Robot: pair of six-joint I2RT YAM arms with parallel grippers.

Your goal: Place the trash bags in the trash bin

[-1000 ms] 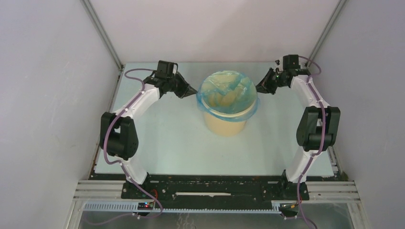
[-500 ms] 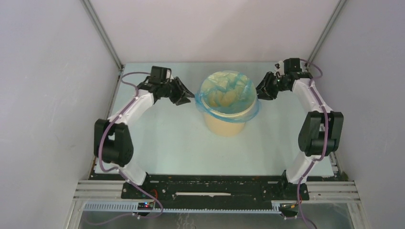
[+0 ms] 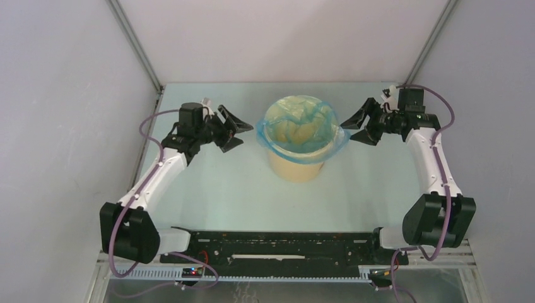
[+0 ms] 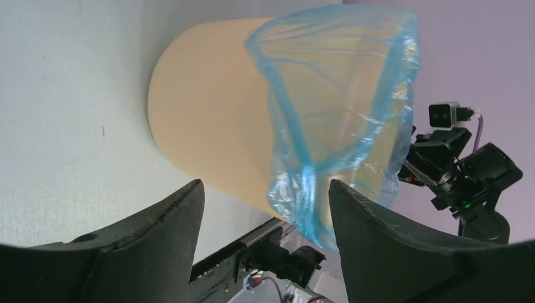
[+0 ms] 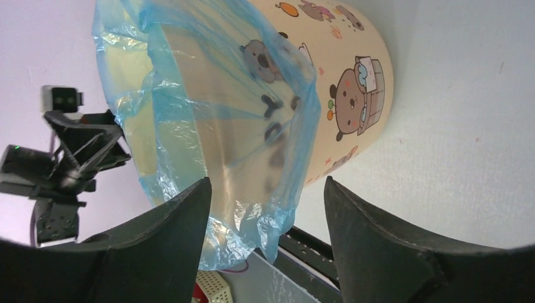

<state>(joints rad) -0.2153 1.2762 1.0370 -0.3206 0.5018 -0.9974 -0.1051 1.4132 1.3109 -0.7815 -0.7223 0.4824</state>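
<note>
Blue trash bag lines trash bin — between both gaping jaws.

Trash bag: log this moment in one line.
bag: lining bin, cuff over rim | left gripper: open, empty | right gripper: open, empty

No words, brands or numbers could be read. The bin carried only cartoon bear prints, and dark marks beneath the bag were too blurred to make out.
</note>
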